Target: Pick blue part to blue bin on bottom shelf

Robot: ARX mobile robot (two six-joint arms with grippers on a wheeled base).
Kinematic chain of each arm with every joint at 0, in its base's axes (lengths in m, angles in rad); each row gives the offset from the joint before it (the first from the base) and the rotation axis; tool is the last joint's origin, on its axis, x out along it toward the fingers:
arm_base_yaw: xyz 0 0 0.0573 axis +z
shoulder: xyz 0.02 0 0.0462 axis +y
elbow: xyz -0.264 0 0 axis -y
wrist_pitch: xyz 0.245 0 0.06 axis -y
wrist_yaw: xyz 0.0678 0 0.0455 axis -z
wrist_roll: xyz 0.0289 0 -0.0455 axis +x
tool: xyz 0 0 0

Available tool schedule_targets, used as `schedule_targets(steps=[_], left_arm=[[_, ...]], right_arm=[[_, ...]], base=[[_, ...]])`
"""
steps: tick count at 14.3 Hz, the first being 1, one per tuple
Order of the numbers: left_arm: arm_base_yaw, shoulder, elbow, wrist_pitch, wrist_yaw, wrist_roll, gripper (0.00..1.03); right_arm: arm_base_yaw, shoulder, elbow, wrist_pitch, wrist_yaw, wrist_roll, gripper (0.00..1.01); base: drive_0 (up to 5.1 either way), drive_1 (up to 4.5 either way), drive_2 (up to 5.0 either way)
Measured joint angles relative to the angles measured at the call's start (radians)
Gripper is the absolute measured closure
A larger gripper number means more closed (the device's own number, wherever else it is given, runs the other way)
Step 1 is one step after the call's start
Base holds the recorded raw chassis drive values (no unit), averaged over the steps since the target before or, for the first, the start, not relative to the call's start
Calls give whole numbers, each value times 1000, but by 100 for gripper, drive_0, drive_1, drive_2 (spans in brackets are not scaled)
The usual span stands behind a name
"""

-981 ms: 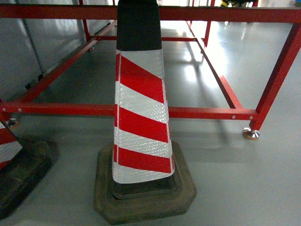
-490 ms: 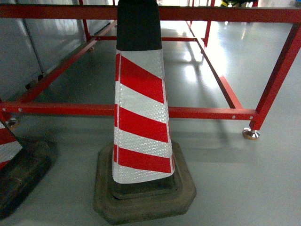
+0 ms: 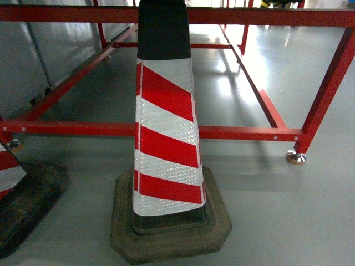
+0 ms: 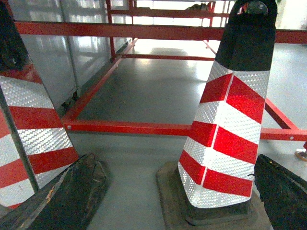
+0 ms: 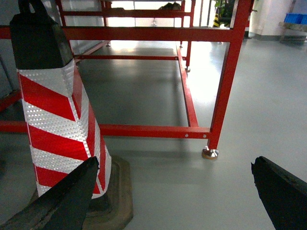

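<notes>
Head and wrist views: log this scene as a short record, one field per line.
setting: grey floor
foreground: red-and-white striped traffic cone on a dark base
second cone: left edge
behind: red tube frame
left gripper: open, empty
right gripper: open, empty
blue part: not in view
blue bins: possibly far right, too small to confirm

My left gripper (image 4: 172, 196) shows only in its own wrist view, two dark fingers (image 4: 67, 199) spread wide at the bottom corners, nothing between them. My right gripper (image 5: 168, 196) looks the same, its fingers (image 5: 60, 199) parted and holding nothing. Neither arm appears in my head view.
</notes>
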Motion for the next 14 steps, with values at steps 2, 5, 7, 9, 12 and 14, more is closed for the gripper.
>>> schedule_targets(steps=[2,5,7,9,12,14], left_arm=[[0,0,0,0,0,0,5],[0,0,0,-2,0,0,5],[0,0,0,-3,0,0,5],[0,0,0,-2,-2,0,5],[0,0,0,-2,-1,0,5],[0,0,0,-1,-1,4,5]], right_arm=[[0,0,0,0,0,0,3],[0,0,0,-2,0,0,3],[0,0,0,-1,0,0,3],[0,0,0,-1,0,0,3],[0,0,0,-1,-2,-2,3],[0,0,0,-1,1,1,3]], base=[[0,0,0],[0,0,0],[0,0,0],[0,0,0],[0,0,0],[0,0,0]])
